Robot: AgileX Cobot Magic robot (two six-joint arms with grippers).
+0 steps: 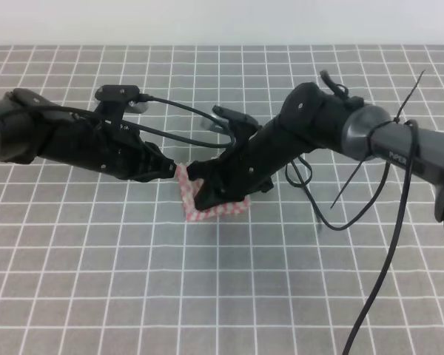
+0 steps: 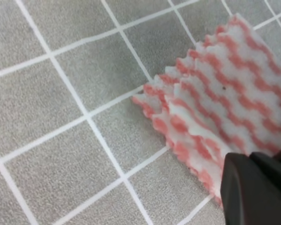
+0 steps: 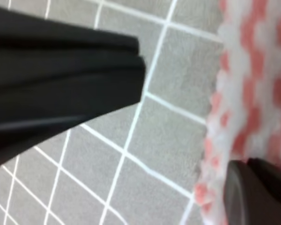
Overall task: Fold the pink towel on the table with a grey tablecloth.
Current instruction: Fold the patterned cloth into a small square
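Note:
The pink towel (image 1: 220, 210) lies bunched in the middle of the table with a grey tablecloth (image 1: 222, 296), and one edge rises up its left side. My left gripper (image 1: 170, 169) sits at that raised upper-left edge. In the left wrist view its dark fingertip (image 2: 255, 192) presses on the doubled, zigzag-striped towel (image 2: 225, 108), so it looks shut on it. My right gripper (image 1: 201, 194) comes down from the right onto the towel's left part. In the right wrist view one finger (image 3: 257, 194) rests on the blurred towel edge (image 3: 253, 84), apparently shut on it.
A large black shape (image 3: 61, 79), seemingly the other arm, fills the upper left of the right wrist view. Loose black cables (image 1: 370, 207) hang from the right arm over the cloth. The grey gridded cloth runs on all sides of the towel.

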